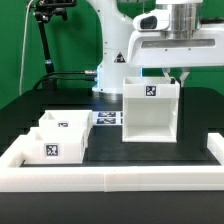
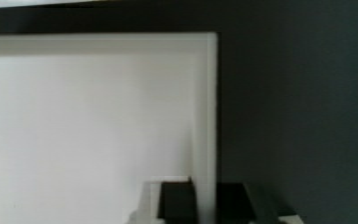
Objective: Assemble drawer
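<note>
The tall white boxy housing (image 1: 150, 118) stands upright mid-table with a tag on its front top. My gripper (image 1: 178, 77) reaches down from above onto the top of its wall on the exterior view's right. In the wrist view the housing (image 2: 87, 120) fills most of the picture, and my gripper (image 2: 208, 205) straddles its thin wall, one dark finger (image 2: 181, 205) on each side and tight against it. The two small shallow trays, one (image 1: 66, 124) behind the other (image 1: 48, 146), sit on the exterior view's left, apart from the gripper.
The long low white border wall (image 1: 110, 180) runs along the front and up both sides. The marker board (image 1: 106, 118) lies flat behind the housing. The robot base (image 1: 115, 60) and a black stand (image 1: 45, 40) are at the back.
</note>
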You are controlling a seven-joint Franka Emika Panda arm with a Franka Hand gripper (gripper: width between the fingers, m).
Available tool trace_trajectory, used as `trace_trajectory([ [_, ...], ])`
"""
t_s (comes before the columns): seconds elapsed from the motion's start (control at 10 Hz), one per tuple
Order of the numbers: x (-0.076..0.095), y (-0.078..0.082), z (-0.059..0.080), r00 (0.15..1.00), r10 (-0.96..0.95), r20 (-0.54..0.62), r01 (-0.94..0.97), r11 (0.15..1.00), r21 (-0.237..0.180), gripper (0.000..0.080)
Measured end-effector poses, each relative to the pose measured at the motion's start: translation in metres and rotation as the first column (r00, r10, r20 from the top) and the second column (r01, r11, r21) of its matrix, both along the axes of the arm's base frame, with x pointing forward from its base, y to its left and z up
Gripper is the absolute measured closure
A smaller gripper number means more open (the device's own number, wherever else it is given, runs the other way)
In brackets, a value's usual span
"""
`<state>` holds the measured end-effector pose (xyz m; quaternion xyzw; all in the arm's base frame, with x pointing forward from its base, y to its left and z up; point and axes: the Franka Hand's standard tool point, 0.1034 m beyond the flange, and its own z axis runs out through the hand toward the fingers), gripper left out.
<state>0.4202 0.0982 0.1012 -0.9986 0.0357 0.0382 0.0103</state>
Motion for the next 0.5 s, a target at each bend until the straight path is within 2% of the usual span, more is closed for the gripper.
trace_trajectory([
  [0.2,0.0,0.0,0.0,1.0,0.0,0.0,0.0,1.0,0.0,0.0762],
  [0.3,0.009,-0.001,0.0,1.0,0.03,0.008,-0.03,1.0,0.006,0.0762],
  [0.5,0.045,0.001,0.001,0.998,0.047,0.039,-0.048,0.999,0.021,0.0762],
])
